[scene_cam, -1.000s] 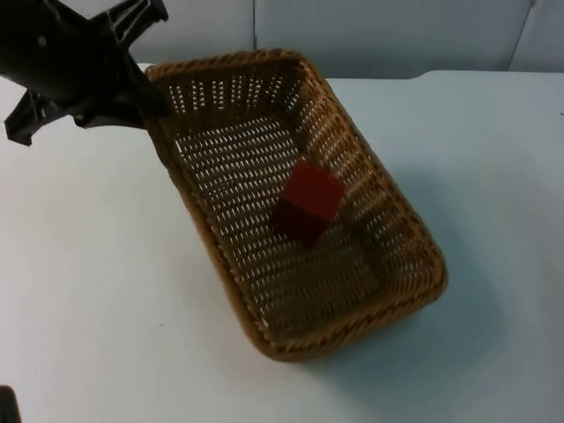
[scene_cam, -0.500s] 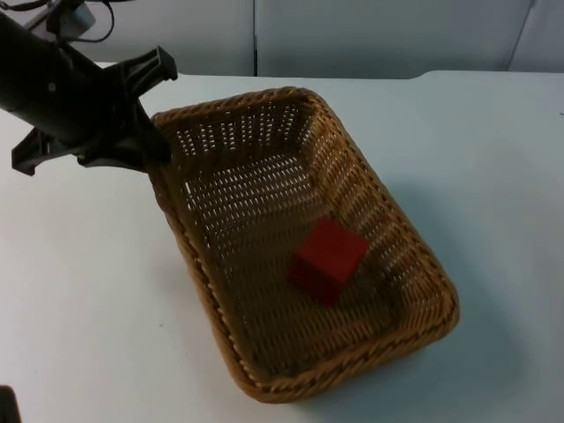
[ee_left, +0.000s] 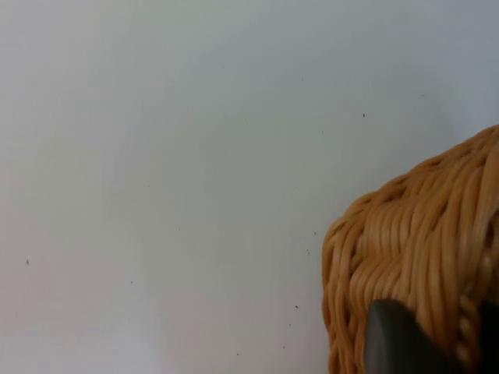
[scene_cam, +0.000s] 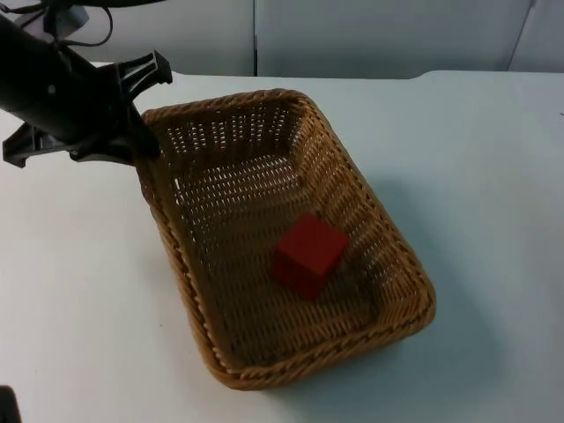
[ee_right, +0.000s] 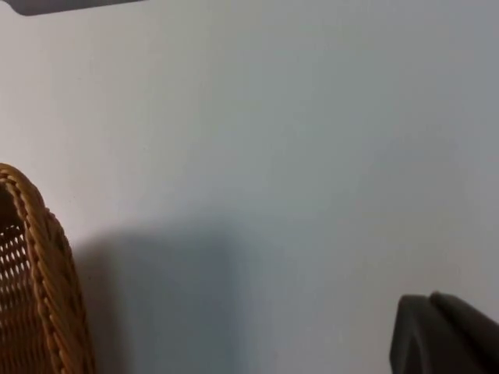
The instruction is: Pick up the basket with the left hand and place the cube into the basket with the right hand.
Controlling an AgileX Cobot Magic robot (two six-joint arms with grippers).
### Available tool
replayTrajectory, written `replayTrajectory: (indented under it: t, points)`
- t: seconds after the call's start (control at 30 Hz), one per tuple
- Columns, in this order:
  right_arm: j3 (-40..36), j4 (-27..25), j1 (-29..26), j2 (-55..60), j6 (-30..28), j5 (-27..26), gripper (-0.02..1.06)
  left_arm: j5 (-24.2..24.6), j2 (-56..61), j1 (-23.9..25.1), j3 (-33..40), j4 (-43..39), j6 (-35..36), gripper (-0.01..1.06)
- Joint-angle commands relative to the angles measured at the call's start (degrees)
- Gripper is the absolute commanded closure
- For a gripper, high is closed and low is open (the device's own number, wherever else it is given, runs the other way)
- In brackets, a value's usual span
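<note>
A brown wicker basket (scene_cam: 231, 167) lies lengthwise across the middle of the table in the top view. My left gripper (scene_cam: 141, 145) is shut on the rim at the basket's far left corner. A red cube (scene_cam: 307, 256) rests inside on the basket floor, toward the near end. In the left wrist view the woven rim (ee_left: 421, 249) sits right against a black fingertip (ee_left: 394, 339). My right gripper (ee_right: 444, 335) hangs over bare table beside the basket's edge (ee_right: 39, 257), apart from it.
The white table (scene_cam: 476, 176) spreads out on the basket's right, where the basket casts a shadow. The grey partition wall (scene_cam: 370, 35) closes off the far side. Bare table also lies near the front left (scene_cam: 79, 308).
The basket swung in my left gripper: its near end dropped toward the front, then shifted slightly left. The cube slid toward the near end of the basket.
</note>
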State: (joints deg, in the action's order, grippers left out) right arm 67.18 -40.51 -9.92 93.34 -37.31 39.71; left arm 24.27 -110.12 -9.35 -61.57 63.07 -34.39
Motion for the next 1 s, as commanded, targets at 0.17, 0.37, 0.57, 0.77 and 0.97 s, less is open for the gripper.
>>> replayTrajectory:
  t: [0.17,0.37,0.57,0.77,0.97]
  points:
    - [0.4,-0.3,-0.3,-0.5,-0.1,0.3,1.05,-0.1,-1.3,-1.1,-4.7,0.3,-1.6,0.63]
    - [0.4,-0.3,-0.3,-0.5,-0.1,0.3,1.05,-0.4,-3.0,-3.9,-8.8,0.3,-1.6,0.37]
    - [0.4,-0.5,-0.3,-0.5,-0.1,0.3,1.05,3.6,-2.5,-3.9,-15.0,-2.8,-10.0,0.37]
    - [0.4,-0.3,-0.3,-0.5,-0.1,-0.2,1.05,17.8,0.6,-0.9,-21.4,-12.4,-9.9,0.37]
    - [0.4,-0.3,-0.3,-0.5,-0.1,-1.3,1.05,25.9,5.1,3.2,-22.6,-16.2,-3.0,0.47]
